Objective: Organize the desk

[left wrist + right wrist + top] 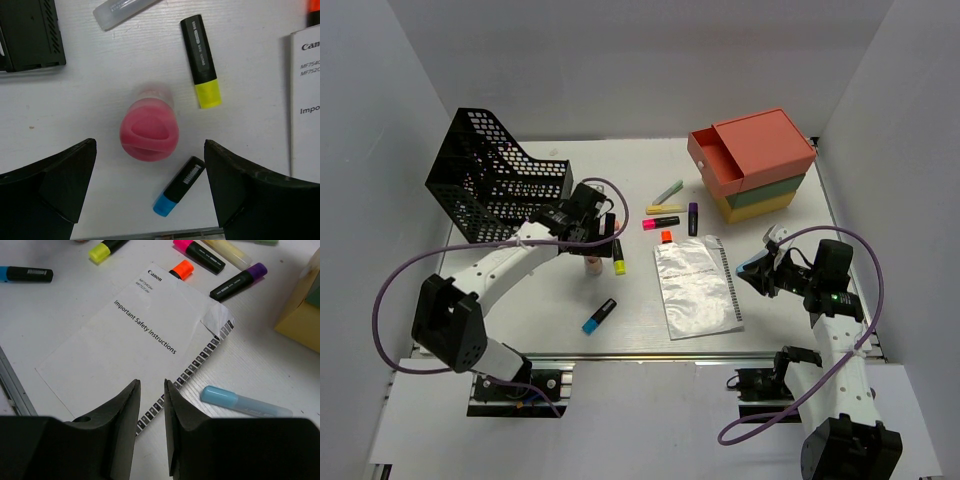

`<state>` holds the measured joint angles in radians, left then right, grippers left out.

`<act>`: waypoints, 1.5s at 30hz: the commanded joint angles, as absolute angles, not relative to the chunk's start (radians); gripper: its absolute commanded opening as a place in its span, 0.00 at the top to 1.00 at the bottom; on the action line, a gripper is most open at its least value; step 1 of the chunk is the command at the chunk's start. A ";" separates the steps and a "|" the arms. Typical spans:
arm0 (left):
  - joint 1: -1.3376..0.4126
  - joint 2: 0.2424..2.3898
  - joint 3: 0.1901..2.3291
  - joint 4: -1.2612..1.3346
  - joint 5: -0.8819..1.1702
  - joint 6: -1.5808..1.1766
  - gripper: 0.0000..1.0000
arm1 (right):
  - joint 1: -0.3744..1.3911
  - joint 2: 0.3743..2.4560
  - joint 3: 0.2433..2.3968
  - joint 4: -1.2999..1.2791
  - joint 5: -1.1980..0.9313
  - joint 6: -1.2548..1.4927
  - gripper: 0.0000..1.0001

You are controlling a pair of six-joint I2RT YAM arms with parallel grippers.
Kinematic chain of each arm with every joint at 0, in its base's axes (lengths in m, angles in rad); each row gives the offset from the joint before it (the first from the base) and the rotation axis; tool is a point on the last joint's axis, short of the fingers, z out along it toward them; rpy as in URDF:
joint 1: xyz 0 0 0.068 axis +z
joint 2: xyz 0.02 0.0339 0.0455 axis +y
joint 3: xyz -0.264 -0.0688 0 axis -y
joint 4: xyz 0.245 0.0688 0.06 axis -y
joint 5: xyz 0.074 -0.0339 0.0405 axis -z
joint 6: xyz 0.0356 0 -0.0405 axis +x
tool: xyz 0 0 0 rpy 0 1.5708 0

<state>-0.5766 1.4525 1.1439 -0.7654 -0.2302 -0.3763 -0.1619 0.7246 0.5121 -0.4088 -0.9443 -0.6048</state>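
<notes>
The white desk holds scattered highlighters. My left gripper hangs open, jaws wide, straight over an upright pink-topped tube, which stands free between the fingers. A yellow-tipped highlighter and a blue-tipped one lie beside it. My right gripper hovers over the right edge of a white safety booklet, its jaws a narrow gap apart with nothing in them. A pale blue pen lies just right of it.
A black mesh basket stands at the back left. The coral, green and yellow drawer box is at the back right, top drawer pulled out. Pink, orange, purple and pale yellow markers lie mid-desk.
</notes>
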 commanded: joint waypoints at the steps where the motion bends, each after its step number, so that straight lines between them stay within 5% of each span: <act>1: -0.583 1.469 1.219 -0.847 -0.268 -0.359 0.02 | -0.158 0.715 0.522 -0.379 -0.948 -0.598 0.69; 15: -0.611 1.653 1.353 -0.942 -0.285 -0.321 0.08 | -0.158 0.703 0.522 -0.382 -0.945 -0.600 0.69; 29: -0.620 1.672 1.338 -0.937 -0.305 -0.316 0.31 | -0.160 0.699 0.522 -0.380 -0.943 -0.600 0.69; 35: -0.620 1.698 1.336 -0.930 -0.290 -0.314 0.34 | -0.158 0.699 0.522 -0.382 -0.942 -0.601 0.69; 42: -0.620 1.701 1.348 -0.933 -0.287 -0.311 0.80 | -0.158 0.695 0.522 -0.380 -0.939 -0.601 0.70; 45: -0.620 1.654 1.374 -0.919 -0.264 -0.311 0.89 | -0.156 0.693 0.522 -0.382 -0.942 -0.601 0.70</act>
<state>-0.6174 1.7000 1.3315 -0.9329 -0.2840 -0.3145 -0.1616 0.7055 0.5121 -0.4088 -0.9409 -0.6048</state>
